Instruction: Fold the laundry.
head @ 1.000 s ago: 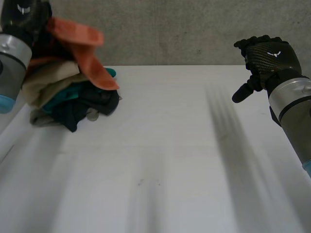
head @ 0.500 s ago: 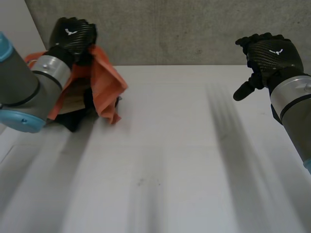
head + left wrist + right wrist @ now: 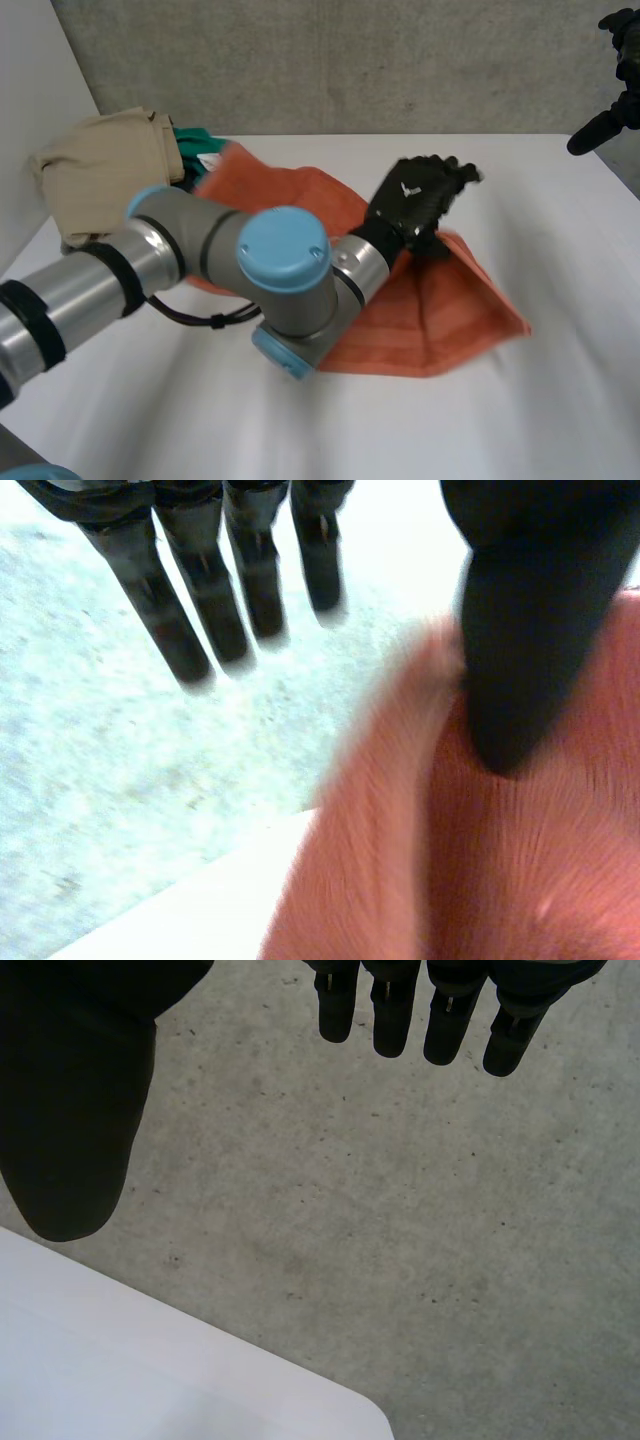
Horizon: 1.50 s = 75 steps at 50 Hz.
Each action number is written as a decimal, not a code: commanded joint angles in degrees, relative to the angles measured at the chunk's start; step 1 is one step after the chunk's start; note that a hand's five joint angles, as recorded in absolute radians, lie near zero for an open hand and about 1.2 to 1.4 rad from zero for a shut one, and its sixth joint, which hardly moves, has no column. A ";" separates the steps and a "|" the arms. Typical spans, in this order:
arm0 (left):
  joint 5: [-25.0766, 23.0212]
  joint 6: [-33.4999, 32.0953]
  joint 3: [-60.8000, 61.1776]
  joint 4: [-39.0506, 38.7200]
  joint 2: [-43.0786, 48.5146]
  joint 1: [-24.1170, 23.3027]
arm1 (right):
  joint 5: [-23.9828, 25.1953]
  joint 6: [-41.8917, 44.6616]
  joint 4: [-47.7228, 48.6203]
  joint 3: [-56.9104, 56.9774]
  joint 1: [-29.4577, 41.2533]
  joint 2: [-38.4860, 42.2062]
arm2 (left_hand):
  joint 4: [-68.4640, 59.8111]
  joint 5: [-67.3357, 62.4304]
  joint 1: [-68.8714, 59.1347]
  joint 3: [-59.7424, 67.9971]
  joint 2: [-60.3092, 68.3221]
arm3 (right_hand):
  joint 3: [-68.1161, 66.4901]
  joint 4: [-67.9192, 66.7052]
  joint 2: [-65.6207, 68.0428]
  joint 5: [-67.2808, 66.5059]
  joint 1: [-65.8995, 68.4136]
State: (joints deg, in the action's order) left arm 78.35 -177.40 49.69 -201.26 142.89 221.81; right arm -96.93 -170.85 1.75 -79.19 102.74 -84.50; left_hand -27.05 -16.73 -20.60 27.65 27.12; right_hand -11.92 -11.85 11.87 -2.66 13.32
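Item 1: orange fuzzy cloth towel (image 3: 440, 310), the task's thing. We log it lying opened out on the white table (image 3: 560, 400) at centre, one corner pointing right, its left part hidden under the robot's arm. Item 2: left hand (image 3: 412, 205), black. It sits over the towel's far edge, approx. mid-table, at the end of the grey left arm (image 3: 200, 250) w/ light-blue caps, which reaches in from the near left across the towel. In the left wrist view we see its fingers (image 3: 205, 610) straight and clear of the cloth, w/ only the thumb (image 3: 525, 650) lying against the orange nap. Nothing is pinched, so we read the hand as wide. Item 3: right hand (image 3: 603, 131), at far right, up in front of the grey concrete wall (image 3: 350, 70) and well apart from the towel. The right wrist view gives straight fingers and the thumb held off to one side: wide & holding nothing. Item 4: heap of other laundry at far left of the table. A folded beige fabric garment (image 3: 105, 165) lies on top, w/ a teal cloth (image 3: 192, 142) just beside it on the right. We cannot tell whether the teal cloth touches the towel's far-left end.
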 commanded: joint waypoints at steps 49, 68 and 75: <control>-6.81 -42.76 33.11 5.80 -13.61 37.03 | 8.51 17.48 9.76 -24.87 0.79 17.26 | -11.59 -11.91 -18.04 10.99 11.52 | -67.98 -68.05 68.03 -67.23 66.58; -6.90 -42.94 27.84 5.18 -9.92 35.89 | 8.87 17.57 9.76 -24.87 0.79 16.74 | -27.20 -27.52 -33.65 26.61 27.13 | -68.08 -68.15 68.13 -67.34 66.68; -6.81 -42.94 25.55 5.96 -8.34 35.80 | 8.69 17.57 9.59 -24.17 0.79 16.74 | -48.37 -48.69 -54.82 47.78 48.30 | -68.08 -68.15 68.13 -67.34 66.68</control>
State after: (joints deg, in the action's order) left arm 71.47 -220.30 76.88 -195.95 133.37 257.64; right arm -88.05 -153.28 11.46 -103.88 103.57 -67.75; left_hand -57.70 -47.18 -57.90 57.42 57.59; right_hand -67.82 -68.38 67.22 -56.35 63.40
